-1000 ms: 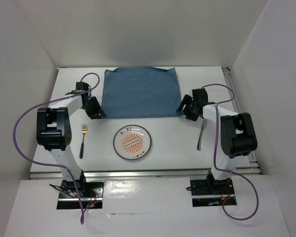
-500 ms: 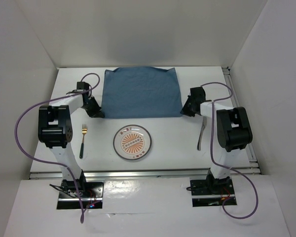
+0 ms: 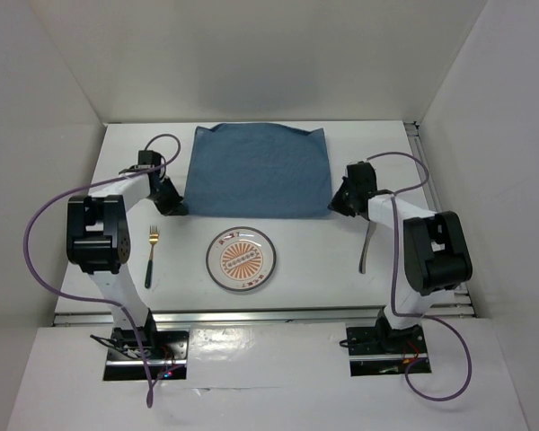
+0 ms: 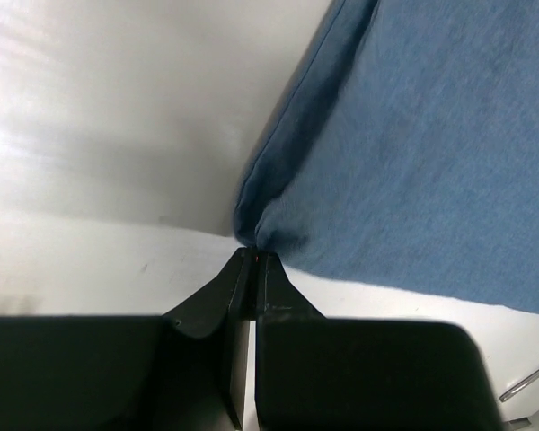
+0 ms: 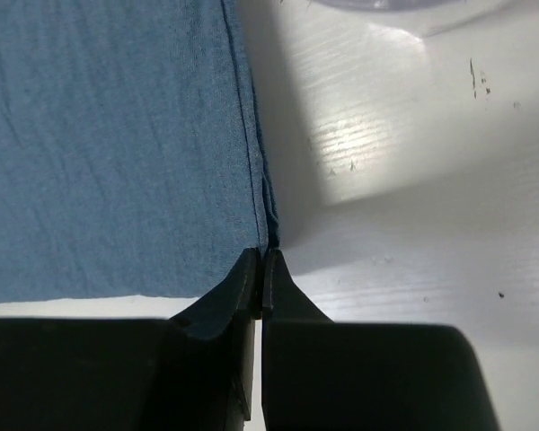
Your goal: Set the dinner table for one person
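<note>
1. The dinner table (image 3: 305, 269) is the white top spreading out on every side of the plate; all the pieces of the setting lie on it.
2. The blue cloth (image 3: 256, 171) lies spread flat just beyond the plate, its near edge close to the rim but apart from it. We take it for the placemat, and nothing rests on it yet.
3. The plate (image 3: 241, 259), with an orange sunburst pattern, sits on bare tabletop and holds nothing.
4. The fork (image 3: 151, 256) lies to the left of the plate, tines pointing away from us. A silver utensil (image 3: 366, 247) lies to the right of the plate, partly hidden by the right arm; we cannot tell knife from spoon.
5. The left gripper (image 4: 254, 254), beyond and left of the plate, has its jaws pinched together on the cloth's near-left corner. The right gripper (image 5: 261, 259), beyond and right of the plate, is clamped likewise on the near-right corner.
6. We judge the task partway done. The cutlery already flanks the plate, but the cloth is not under the setting, so placing it and arranging the pieces on it remains.
</note>
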Tool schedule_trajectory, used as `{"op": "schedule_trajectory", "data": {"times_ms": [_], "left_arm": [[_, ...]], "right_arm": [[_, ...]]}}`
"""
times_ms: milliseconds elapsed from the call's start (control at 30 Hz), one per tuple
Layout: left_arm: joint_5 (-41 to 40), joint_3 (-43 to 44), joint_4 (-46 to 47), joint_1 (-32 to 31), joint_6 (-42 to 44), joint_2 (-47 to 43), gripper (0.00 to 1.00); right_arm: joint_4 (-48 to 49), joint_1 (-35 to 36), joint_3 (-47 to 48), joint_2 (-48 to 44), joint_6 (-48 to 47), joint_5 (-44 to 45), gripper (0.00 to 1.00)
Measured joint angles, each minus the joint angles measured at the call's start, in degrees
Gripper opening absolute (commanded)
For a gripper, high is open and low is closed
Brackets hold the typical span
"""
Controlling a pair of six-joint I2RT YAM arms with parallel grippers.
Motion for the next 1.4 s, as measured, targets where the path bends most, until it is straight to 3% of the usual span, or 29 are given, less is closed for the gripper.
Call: {"op": "schedule_trajectory", "data": {"times_ms": [200,267,300,333,367,400,433,700,867,1033,1200,1400], "left_arm": [[-1.09,-3.87,-0.61,0.0,-0.02,-4.96,0.0],[-1.18,-4.61,-0.9,0.0,0.0,-6.34,0.04],[-1.16,-4.81,-0.96,0.0,0.02,-6.75,0.18],[-1.14,-4.9,-1.03,0.0,0.02,-7.04,0.26],[-1.14,-4.9,-1.07,0.0,-0.09,-7.19,0.33],[-1.14,-4.9,-1.07,0.0,0.02,-7.34,0.44],[-1.16,-4.9,-1.11,-0.11,0.07,-7.41,0.65],[-4.07,-3.87,-5.09,-0.5,0.17,-10.58,0.68],[-8.44,1.42,-8.2,-0.57,0.42,-15.32,0.62],[-9.79,4.11,-8.39,-0.63,1.79,-22.38,0.59],[-6.73,-0.15,-7.69,-2.12,2.23,-29.66,0.59],[-4.79,-6.27,-7.82,-6.97,3.34,-31.32,0.63]], "right_arm": [[-0.42,0.94,-3.45,-5.09,0.24,1.31,0.0],[-0.85,1.05,-4.63,-6.62,0.24,1.9,0.1],[-1.03,1.05,-4.94,-7.1,0.26,2.12,0.21],[-1.25,1.05,-5.01,-7.39,0.39,2.36,0.37],[-1.27,1.05,-5.01,-7.48,0.57,2.51,0.62],[-1.31,1.05,-5.01,-7.5,0.87,2.73,0.68],[-1.55,1.05,-4.98,-7.5,0.79,2.93,0.7],[-4.98,2.27,-4.04,-10.32,0.42,4.28,0.71],[-7.87,3.06,-1.88,-18.6,-0.5,6.51,0.6],[-9.38,4.07,2.03,-23.87,-2.91,7.32,0.59],[-11.72,11.08,2.99,-24.22,-5.22,5.03,0.71],[-15.89,20.37,1.49,-23.12,-5.62,1.92,0.77]]}}
